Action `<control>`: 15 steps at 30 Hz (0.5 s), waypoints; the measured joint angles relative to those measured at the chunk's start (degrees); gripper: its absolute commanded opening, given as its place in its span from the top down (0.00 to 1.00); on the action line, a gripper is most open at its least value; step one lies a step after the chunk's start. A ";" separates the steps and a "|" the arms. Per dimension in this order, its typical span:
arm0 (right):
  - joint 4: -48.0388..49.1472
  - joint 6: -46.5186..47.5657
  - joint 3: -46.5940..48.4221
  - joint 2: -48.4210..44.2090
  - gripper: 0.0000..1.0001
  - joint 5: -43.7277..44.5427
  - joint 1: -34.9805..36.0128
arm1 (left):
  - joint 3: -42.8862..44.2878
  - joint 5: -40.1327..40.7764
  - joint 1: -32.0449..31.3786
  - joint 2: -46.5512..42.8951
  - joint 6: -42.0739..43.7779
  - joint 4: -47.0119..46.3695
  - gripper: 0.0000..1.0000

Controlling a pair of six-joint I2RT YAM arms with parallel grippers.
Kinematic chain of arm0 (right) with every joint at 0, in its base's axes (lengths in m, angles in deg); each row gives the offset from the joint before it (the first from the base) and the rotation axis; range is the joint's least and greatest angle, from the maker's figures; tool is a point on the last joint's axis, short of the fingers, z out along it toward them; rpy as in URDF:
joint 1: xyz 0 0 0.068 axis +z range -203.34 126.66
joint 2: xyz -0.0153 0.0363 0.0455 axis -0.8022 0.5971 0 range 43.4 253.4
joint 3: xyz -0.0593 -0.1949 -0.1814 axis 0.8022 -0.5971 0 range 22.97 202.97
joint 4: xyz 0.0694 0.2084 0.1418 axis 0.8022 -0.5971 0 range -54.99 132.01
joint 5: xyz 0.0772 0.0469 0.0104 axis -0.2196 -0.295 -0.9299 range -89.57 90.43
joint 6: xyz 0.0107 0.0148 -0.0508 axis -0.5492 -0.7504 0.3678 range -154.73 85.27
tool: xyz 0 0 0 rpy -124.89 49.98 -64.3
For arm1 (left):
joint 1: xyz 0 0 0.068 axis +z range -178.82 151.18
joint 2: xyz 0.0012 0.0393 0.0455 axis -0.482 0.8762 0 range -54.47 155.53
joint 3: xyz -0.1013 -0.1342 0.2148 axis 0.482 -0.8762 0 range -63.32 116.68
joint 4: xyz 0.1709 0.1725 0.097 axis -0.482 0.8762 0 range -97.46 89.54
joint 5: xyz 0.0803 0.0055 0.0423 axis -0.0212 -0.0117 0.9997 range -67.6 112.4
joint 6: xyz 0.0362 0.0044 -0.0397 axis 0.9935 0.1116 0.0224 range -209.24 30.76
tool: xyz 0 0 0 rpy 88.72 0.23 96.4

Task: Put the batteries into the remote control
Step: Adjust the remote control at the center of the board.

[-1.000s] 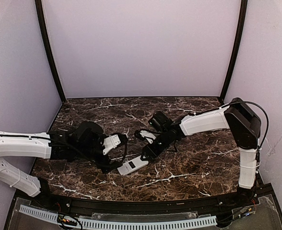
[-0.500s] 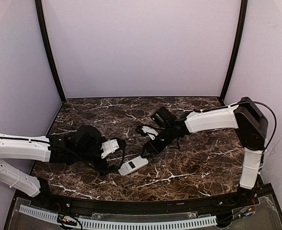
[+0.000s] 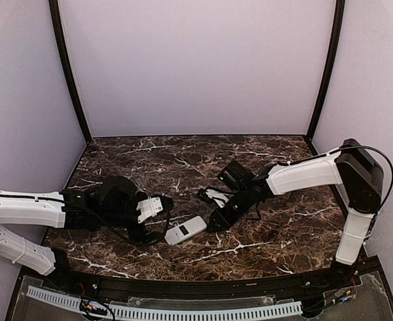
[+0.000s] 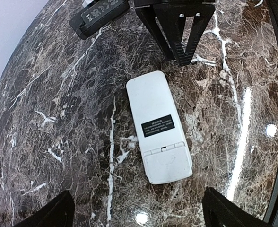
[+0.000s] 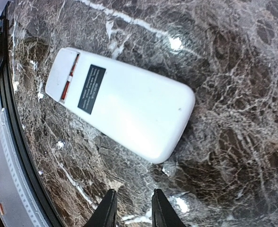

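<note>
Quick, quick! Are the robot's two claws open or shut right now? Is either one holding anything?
Left gripper: jaws wide open, holding nothing.
Right gripper: jaws only slightly open, holding nothing.

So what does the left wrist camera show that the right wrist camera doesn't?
Left wrist only: the right gripper standing just past one end of the remote control, and the left gripper, spread wide. Right wrist only: an orange-red strip in a slit near the remote's label, a black edge rail, and the right gripper only narrowly open. Both: the white remote lying back up, black label showing, on the marble table.
</note>
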 measured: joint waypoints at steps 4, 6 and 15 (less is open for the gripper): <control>0.15 -0.79 -1.11 0.04 0.78 -0.24 1.11 | -0.26 -1.64 0.00 0.02 0.94 0.09 0.12; 0.55 -1.01 -1.11 0.42 0.78 -0.22 1.20 | -0.61 -2.95 0.00 0.02 1.62 0.09 0.14; 1.60 -1.09 -0.17 3.45 0.78 0.09 1.38 | -1.29 -6.38 0.00 0.28 3.02 0.35 0.16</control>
